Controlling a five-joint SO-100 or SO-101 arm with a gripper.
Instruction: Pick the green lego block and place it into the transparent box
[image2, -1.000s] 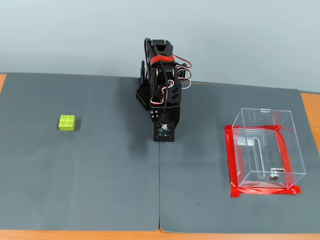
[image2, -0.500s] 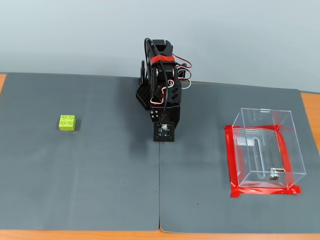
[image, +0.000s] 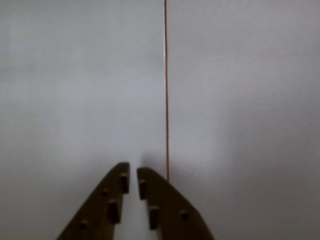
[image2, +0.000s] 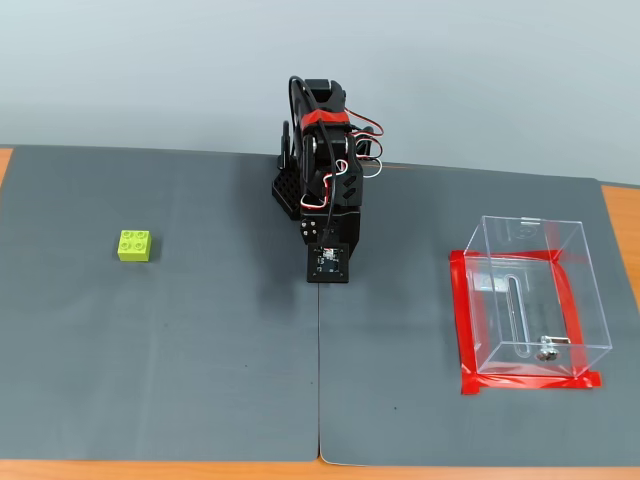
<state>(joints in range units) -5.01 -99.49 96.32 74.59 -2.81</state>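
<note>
The green lego block (image2: 134, 245) lies on the grey mat at the left in the fixed view, studs up. The transparent box (image2: 530, 295) stands at the right, open at the top, with a small metal fitting inside. The arm (image2: 325, 190) is folded at the middle back, between them and apart from both. Its wrist camera module (image2: 328, 262) hides the fingers in that view. In the wrist view my gripper (image: 133, 173) points at bare mat. Its jaws are together with only a thin slit between them, and nothing is in them. Neither block nor box shows in the wrist view.
Red tape (image2: 465, 330) frames the box's footprint on the mat. A seam (image2: 319, 380) between two grey mats runs from the arm to the front edge; it also shows in the wrist view (image: 166, 100). The wooden table edge (image2: 160, 470) borders the front.
</note>
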